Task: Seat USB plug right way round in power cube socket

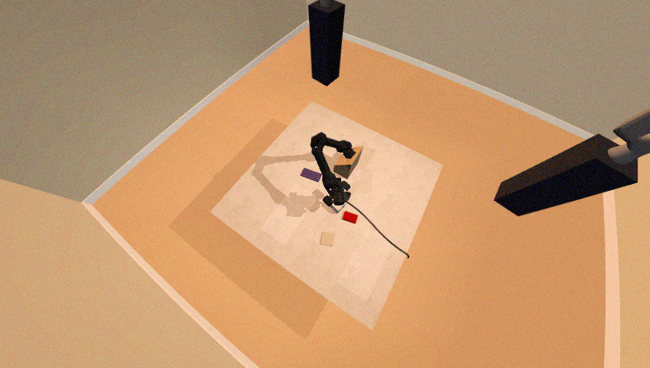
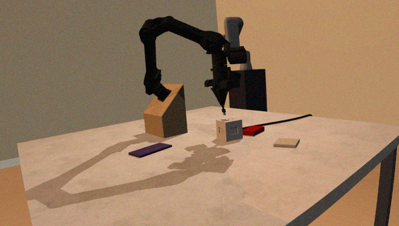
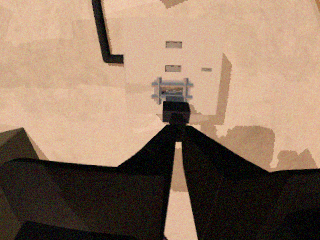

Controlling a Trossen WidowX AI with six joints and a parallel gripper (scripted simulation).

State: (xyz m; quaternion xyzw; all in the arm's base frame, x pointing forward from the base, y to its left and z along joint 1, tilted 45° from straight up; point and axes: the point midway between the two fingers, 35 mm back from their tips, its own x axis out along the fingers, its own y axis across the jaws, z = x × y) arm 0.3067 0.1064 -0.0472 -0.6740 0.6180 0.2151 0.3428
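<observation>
My gripper (image 2: 223, 106) (image 3: 177, 133) is shut on the black-bodied USB plug (image 2: 223, 110) (image 3: 176, 113) and points down. The plug's metal end faces down. In the exterior view a small gap shows between it and the top of the white power cube (image 2: 234, 137) (image 3: 142, 75), so the plug is out of the socket. In the wrist view the socket (image 3: 171, 91), with grey bars around it, shows just beyond the plug. Two more slots lie past it and a small one to the right. Which way round the plug faces cannot be told.
A black cable (image 1: 373, 226) (image 2: 280, 122) (image 3: 101, 30) runs from the cube to the table edge. A red block (image 1: 349, 217) (image 2: 253, 130) lies beside the cube, a beige block (image 1: 326, 238) (image 2: 286, 142) farther off. A purple block (image 1: 310, 174) (image 2: 150, 149) lies near the wooden wedge (image 2: 174, 120) under the arm's base.
</observation>
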